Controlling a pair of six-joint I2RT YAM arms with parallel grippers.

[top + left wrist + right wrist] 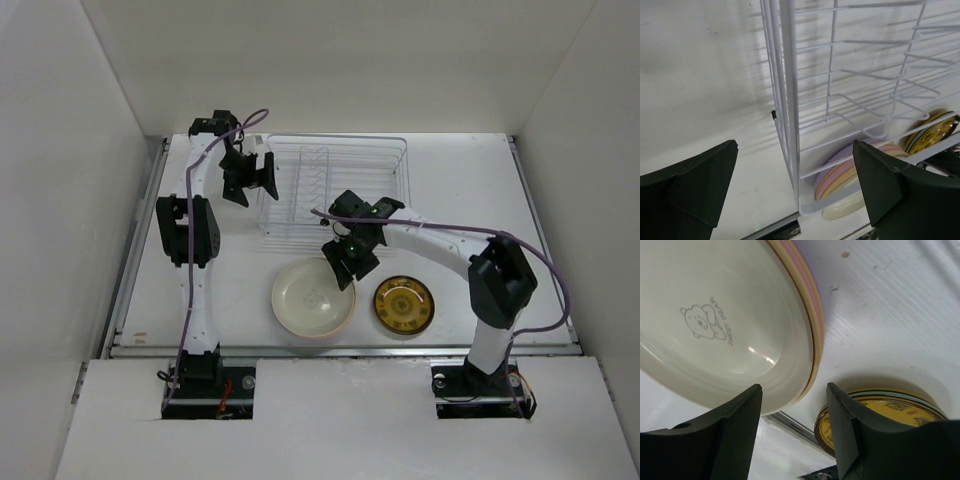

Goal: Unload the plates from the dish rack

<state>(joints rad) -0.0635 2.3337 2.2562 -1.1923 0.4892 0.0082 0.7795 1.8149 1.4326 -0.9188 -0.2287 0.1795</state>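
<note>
Seemingly near the end of the unloading, the dish rack [335, 185] shows no plate in its slots. The large plates [305, 300] lie stacked on the table [480, 200] in front of it, a cream plate [715, 330] with a bear print uppermost. A small yellow-brown plate [403, 304] sits just beside the stack. The right gripper [345, 268] hovers over the stack's far rim, jaws apart and holding nothing. The left gripper [795, 145], spread wide, straddles the rack's near corner wire. The step in hand is probably a clean withdrawal: the right arm should rise straight up before swinging away, so it does not clip the rim and shift the stack.
</note>
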